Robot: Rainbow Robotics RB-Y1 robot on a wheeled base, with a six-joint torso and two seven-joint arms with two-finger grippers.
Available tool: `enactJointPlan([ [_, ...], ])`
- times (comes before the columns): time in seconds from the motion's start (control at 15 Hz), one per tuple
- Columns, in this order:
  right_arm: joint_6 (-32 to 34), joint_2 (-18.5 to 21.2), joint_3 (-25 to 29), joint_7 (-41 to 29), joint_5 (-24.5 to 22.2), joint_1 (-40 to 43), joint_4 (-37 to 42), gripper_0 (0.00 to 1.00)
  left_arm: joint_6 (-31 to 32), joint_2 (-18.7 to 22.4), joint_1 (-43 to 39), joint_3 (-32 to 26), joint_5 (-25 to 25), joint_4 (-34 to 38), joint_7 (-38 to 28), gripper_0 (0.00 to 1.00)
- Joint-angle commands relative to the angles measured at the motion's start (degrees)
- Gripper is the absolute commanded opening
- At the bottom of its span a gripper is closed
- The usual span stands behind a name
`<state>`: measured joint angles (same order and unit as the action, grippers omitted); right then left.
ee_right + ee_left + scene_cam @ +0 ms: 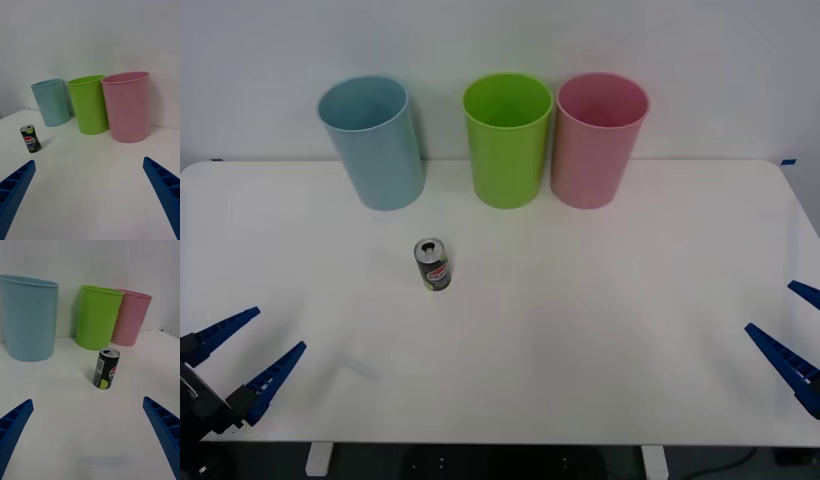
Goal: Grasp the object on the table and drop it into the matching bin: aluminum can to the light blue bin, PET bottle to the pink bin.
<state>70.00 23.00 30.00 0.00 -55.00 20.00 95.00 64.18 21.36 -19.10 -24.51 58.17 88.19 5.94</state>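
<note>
A small dark aluminum can (433,264) with a silver top stands upright on the white table (600,330), left of centre; the wrist views show it too (106,368) (30,138). Behind it at the far edge stand the light blue bin (373,143) (29,317) (51,102) on the left and the pink bin (598,139) (128,107) (131,317) on the right. My left gripper (248,357) (90,435) hovers open at the near left corner, well short of the can. My right gripper (792,330) (90,195) waits open at the near right edge.
A lime green bin (507,139) (90,104) (98,317) stands between the blue and pink ones, close to the pink. A plain white wall rises behind the bins. Bare tabletop lies between the can and both grippers.
</note>
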Motion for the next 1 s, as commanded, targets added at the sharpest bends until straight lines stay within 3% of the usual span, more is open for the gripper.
enactJointPlan([
  [0.07, 0.0, 0.0, 0.0, 0.0, 0.0, 0.0, 0.0, 1.0, 0.1, 0.0, 4.2, 1.8, 0.5, -5.5, 2.3, 1.0],
  [0.67, 0.0, 0.0, 0.0, 0.0, 0.0, 0.0, 0.0, 1.0, 0.1, -0.5, 15.7, 6.0, 3.7, -17.5, 6.0, 1.0],
  [1.0, 0.0, 0.0, 0.0, 0.0, 0.0, 0.0, 0.0, 1.0, -1.5, -6.3, 19.9, 4.6, 10.5, -18.8, 7.5, 1.0],
])
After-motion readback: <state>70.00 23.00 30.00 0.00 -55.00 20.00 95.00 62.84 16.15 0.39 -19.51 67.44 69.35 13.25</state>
